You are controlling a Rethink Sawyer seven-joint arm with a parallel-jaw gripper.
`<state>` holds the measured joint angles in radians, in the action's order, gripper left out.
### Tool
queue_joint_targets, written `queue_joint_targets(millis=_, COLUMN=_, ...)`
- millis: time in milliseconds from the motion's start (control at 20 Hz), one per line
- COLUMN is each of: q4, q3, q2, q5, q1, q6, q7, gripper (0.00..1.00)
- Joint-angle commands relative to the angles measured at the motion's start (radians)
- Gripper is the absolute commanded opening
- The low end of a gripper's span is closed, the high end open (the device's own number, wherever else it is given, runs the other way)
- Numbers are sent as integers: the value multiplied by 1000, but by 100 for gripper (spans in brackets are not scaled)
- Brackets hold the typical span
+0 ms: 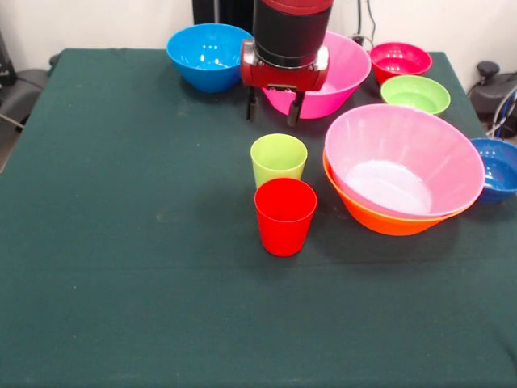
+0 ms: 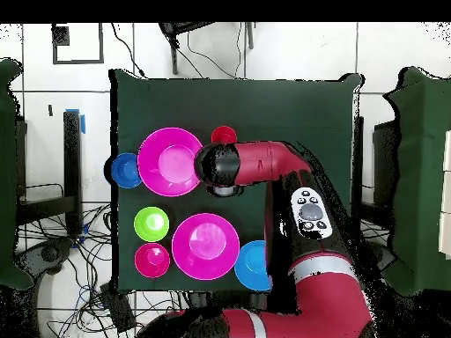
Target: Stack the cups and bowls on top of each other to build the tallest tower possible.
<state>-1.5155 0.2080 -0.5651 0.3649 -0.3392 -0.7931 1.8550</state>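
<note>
My gripper (image 1: 273, 110) is open and empty. It hangs just behind and above the lime green cup (image 1: 279, 158), which stands upright. The red cup (image 1: 284, 215) stands upright right in front of the green one, close to or touching it; it also shows in the overhead view (image 2: 224, 135). At the right a big pink bowl (image 1: 404, 162) sits tilted inside the big orange bowl (image 1: 380, 220). The second big pink bowl (image 1: 343, 77) stands behind the gripper. In the overhead view the arm's wrist (image 2: 220, 167) hides the gripper and the green cup. No medium red-orange bowl shows.
A light blue bowl (image 1: 208, 53) stands at the back left. A small magenta-red bowl (image 1: 400, 61) and a green bowl (image 1: 414, 94) stand at the back right. A dark blue bowl (image 1: 497, 167) sits at the right edge.
</note>
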Motion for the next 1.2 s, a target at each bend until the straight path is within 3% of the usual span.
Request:
queue_joint_targets(millis=50, q4=-55, q3=113, q2=59, q5=101, q1=-25, q6=89, q7=-197, gripper=100)
queue_joint_targets(millis=1200, q4=-61, q3=137, q2=59, q5=156, q1=-57, q6=78, q7=-182, gripper=100)
